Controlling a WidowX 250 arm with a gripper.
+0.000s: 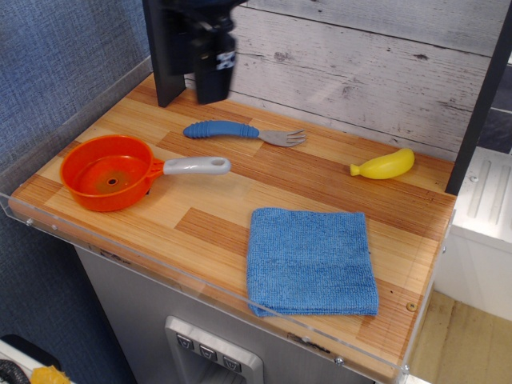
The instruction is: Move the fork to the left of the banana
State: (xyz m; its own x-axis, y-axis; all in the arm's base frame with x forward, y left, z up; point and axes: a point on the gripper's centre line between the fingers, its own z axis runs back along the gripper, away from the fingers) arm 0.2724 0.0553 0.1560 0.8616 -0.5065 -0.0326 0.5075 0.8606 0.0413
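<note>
The fork lies flat near the back of the wooden tabletop, its ribbed blue handle to the left and its silver tines to the right. The yellow toy banana lies at the back right, well apart from the fork. My gripper hangs at the back left, above and just behind the fork's handle end. It is open and empty: one dark finger shows clearly, beside a fixed dark post.
An orange pan with a grey handle sits at the left, in front of the fork. A folded blue cloth lies at the front. A grey plank wall stands behind the table. A clear rim runs along the table's edges.
</note>
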